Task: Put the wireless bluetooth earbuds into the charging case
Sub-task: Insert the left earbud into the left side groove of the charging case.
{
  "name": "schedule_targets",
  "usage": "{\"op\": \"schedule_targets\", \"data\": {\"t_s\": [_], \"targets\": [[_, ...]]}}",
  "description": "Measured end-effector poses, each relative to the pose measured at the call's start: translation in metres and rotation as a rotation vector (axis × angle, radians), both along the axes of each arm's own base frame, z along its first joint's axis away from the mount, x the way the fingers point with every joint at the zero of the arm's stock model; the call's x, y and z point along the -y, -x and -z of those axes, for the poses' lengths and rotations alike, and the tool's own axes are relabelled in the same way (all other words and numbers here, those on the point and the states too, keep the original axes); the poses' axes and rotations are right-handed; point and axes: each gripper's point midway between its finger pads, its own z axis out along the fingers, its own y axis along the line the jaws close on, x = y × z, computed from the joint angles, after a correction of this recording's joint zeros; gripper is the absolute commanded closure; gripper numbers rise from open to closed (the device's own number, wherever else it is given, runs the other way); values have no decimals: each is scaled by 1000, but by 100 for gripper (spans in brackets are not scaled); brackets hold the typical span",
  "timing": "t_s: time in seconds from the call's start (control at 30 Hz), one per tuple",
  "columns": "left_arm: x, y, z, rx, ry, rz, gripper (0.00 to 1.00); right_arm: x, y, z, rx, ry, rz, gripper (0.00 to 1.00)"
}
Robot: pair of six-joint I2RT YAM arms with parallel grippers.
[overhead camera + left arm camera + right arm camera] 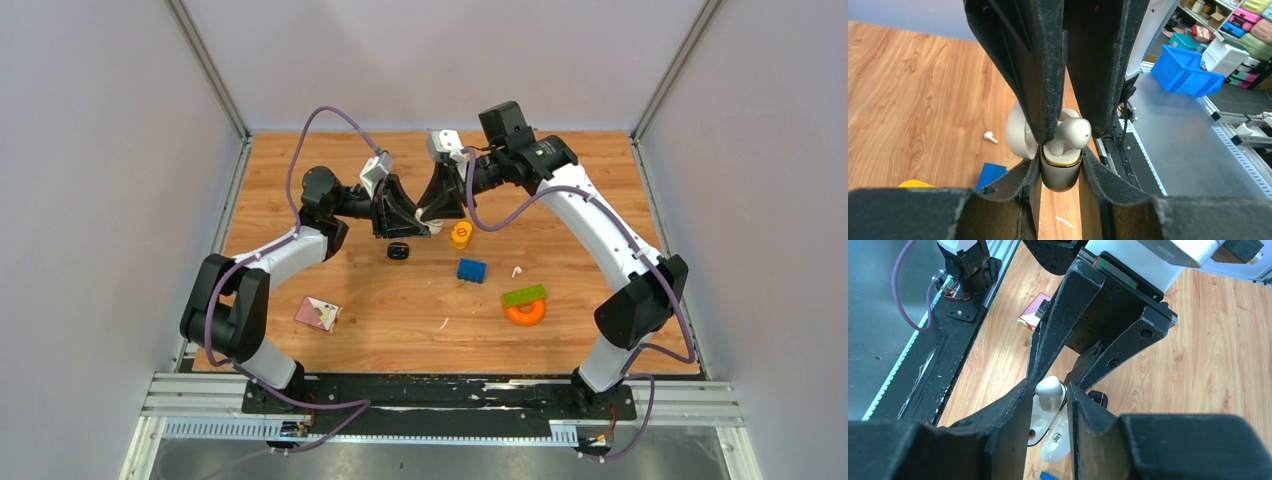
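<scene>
While the left gripper (1061,162) stands shut on the lower body of the white case (1060,179), its lid (1015,131) swung open, a white earbud (1074,134) sits stem-down in the socket. The right gripper (1049,389) brackets the bulb narrowly; pinching or barely clear, I can't tell. Tiny, light, glossy and probably slippery, the earbud wants a gentle, square hold on the bulb.

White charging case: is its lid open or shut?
Open: the lid stands swung back from the case, and an earbud sits in its mouth.
</scene>
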Motion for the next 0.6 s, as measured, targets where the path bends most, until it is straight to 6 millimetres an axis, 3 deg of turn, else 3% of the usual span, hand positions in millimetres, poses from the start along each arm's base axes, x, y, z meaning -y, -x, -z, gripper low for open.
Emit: {"op": "schedule_targets", "data": {"t_s": [0.1,0.6], "targets": [[0,0,0,1,1,0,100,0,-2,1,16,7,7,57],[1,-4,-2,-2,8,-22,100,0,-10,-30,66,-29,70,44]]}}
